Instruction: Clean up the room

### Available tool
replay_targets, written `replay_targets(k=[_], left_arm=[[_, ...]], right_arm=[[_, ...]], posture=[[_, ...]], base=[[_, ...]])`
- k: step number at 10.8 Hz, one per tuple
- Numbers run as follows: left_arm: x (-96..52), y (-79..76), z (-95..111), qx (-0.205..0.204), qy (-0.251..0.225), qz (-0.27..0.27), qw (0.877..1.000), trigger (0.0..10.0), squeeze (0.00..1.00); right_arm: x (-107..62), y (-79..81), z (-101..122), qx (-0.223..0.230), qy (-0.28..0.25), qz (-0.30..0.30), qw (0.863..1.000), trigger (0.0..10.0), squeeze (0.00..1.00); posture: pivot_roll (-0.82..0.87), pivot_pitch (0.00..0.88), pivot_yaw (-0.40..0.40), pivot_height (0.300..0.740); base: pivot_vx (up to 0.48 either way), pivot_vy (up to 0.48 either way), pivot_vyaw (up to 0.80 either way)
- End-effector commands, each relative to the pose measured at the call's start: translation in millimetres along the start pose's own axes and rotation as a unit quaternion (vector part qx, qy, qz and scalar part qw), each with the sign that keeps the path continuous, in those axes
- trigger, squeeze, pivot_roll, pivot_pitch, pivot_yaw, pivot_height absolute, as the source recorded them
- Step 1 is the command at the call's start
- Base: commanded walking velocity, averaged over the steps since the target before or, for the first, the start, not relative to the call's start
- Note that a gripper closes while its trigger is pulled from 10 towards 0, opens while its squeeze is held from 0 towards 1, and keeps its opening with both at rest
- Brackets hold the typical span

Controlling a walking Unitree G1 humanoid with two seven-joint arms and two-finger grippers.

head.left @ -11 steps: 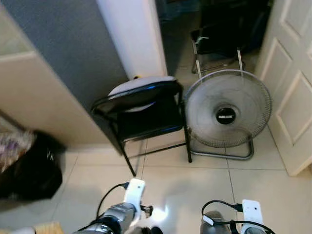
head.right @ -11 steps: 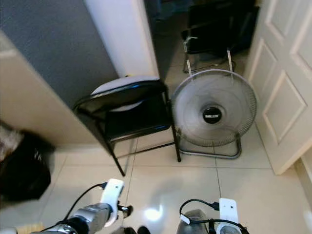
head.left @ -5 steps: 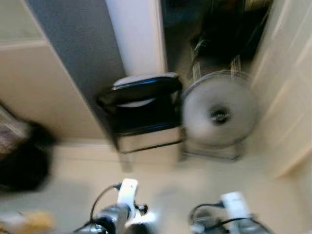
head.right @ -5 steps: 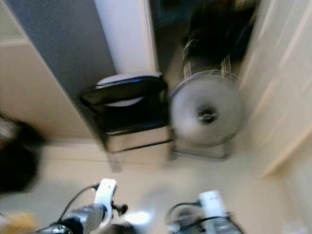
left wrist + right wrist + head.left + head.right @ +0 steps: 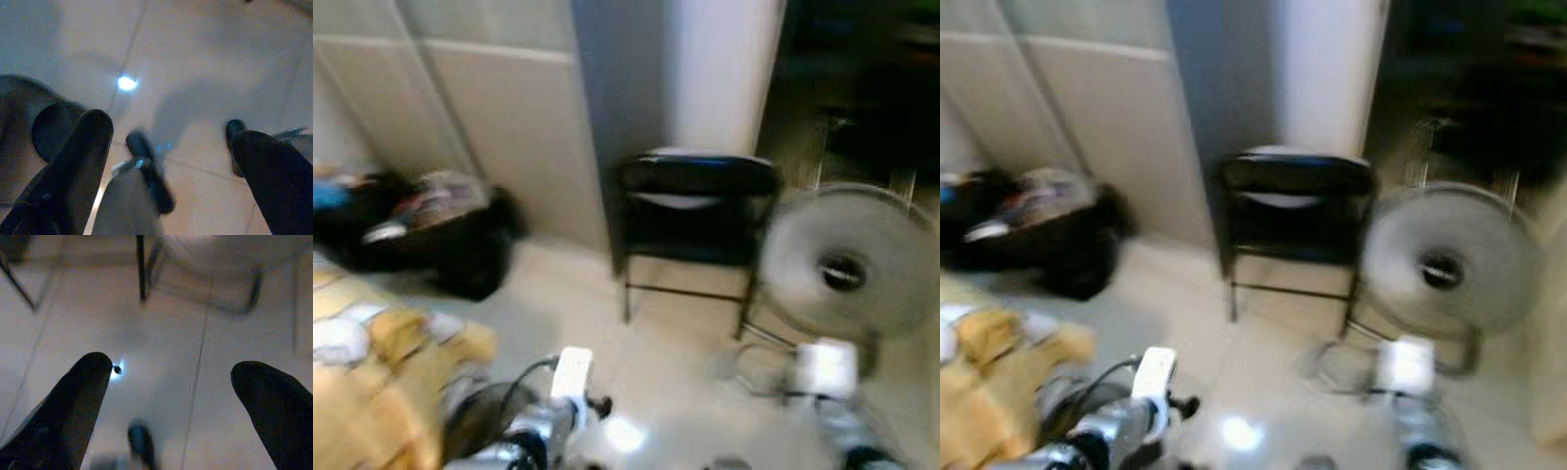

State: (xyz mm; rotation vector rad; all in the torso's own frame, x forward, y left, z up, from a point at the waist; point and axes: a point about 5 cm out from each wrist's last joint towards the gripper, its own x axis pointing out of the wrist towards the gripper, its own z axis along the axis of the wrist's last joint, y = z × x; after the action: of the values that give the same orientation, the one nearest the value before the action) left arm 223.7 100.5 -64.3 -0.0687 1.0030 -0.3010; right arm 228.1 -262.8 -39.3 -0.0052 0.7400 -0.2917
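Both the left gripper (image 5: pixel 168 147) and the right gripper (image 5: pixel 171 377) are held low over the tiled floor (image 5: pixel 666 392) with fingers spread and empty, while a yellow blanket (image 5: pixel 372 382), black bags (image 5: pixel 431 230), a black chair (image 5: pixel 695 211) and a fan (image 5: pixel 847 264) are seen beyond, blurred, no writing being legible.

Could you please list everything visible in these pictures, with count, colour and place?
Chair: one, black, against the grey wall, centre.
Fan: one, grey, on the floor right of the chair.
Bags: two, black, stuffed full, on the floor by the beige panels at left.
Bedding: one heap, yellow and white, lower left.
Floor: pale tiles.
Left end effector: black fingers open, over the tiles.
Right end effector: black fingers open, over the tiles near the fan's stand.
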Motion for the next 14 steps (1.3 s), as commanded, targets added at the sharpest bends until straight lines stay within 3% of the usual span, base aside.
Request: replay_targets(k=[1, 2, 3, 4, 5, 7, 10, 12, 13, 14], left_arm=[[-1.2, -11.0, 53.2, 0.019, -0.086, -0.028, 0.996, 10.0, 0.00], [-4.8, -23.8, 86.9, 0.000, -0.133, -0.060, 0.989, 10.0, 0.00], [-4.3, -33.5, 90.1, 0.019, -0.132, -0.071, 0.989, 10.0, 0.00], [1.8, -45.6, 63.4, 0.032, -0.088, -0.073, 0.993, 10.0, 0.00], [3.8, -53.5, 51.7, 0.035, -0.071, -0.079, 0.994, 10.0, 0.00], [4.6, -57.7, 47.9, 0.037, -0.064, -0.081, 0.994, 10.0, 0.00], [5.9, -59.5, 37.5, 0.040, -0.047, -0.070, 0.996, 10.0, 0.00], [6.0, -46.3, 24.7, 0.078, -0.021, -0.042, 0.996, 10.0, 0.00], [4.8, -29.3, 19.7, 0.089, -0.012, -0.009, 0.996, 10.0, 0.00], [4.3, -24.9, 19.4, 0.086, -0.011, -0.002, 0.996, 10.0, 0.00]], right_arm=[[2.1, 21.1, 14.9, 0.003, -0.038, 0.035, 0.999, 10.0, 0.00], [3.0, 32.3, 27.0, 0.017, -0.065, 0.054, 0.996, 10.0, 0.00], [1.6, 43.2, 19.8, 0.008, -0.056, 0.070, 0.996, 10.0, 0.00], [-2.7, 45.8, -5.9, -0.001, -0.017, 0.074, 0.997, 10.0, 0.00], [-6.6, 43.3, -23.7, 0.013, 0.011, 0.069, 0.997, 10.0, 0.00], [-13.8, 36.8, -49.2, -0.004, 0.046, 0.059, 0.997, 10.0, 0.00], [-21.6, 23.7, -69.9, -0.020, 0.066, 0.043, 0.997, 10.0, 0.00], [-27.3, 23.6, -84.9, -0.032, 0.095, 0.047, 0.994, 10.0, 0.00], [-27.5, 27.1, -85.9, -0.057, 0.102, 0.066, 0.991, 10.0, 0.00], [-27.2, 28.6, -85.3, -0.062, 0.103, 0.070, 0.990, 10.0, 0.00]], posture=[[-0.29, 0.000, 0.132, 0.725], [-0.29, 0.000, 0.155, 0.725], [-0.34, 0.000, 0.192, 0.725], [-0.38, 0.000, 0.213, 0.725], [-0.40, 0.000, 0.219, 0.725], [-0.43, 0.000, 0.236, 0.725], [-0.49, 0.000, 0.261, 0.725], [-0.50, 0.000, 0.248, 0.725], [-0.45, 0.000, 0.199, 0.725], [-0.45, 0.000, 0.191, 0.725]], base=[[0.000, 0.000, 0.00], [0.000, 0.000, 0.00], [0.000, 0.000, 0.00], [0.000, 0.000, 0.00], [0.000, 0.000, 0.00], [0.000, 0.000, 0.40], [0.000, 0.000, 0.19], [0.000, 0.000, 0.00], [0.000, 0.000, 0.00], [0.000, 0.000, 0.00]])
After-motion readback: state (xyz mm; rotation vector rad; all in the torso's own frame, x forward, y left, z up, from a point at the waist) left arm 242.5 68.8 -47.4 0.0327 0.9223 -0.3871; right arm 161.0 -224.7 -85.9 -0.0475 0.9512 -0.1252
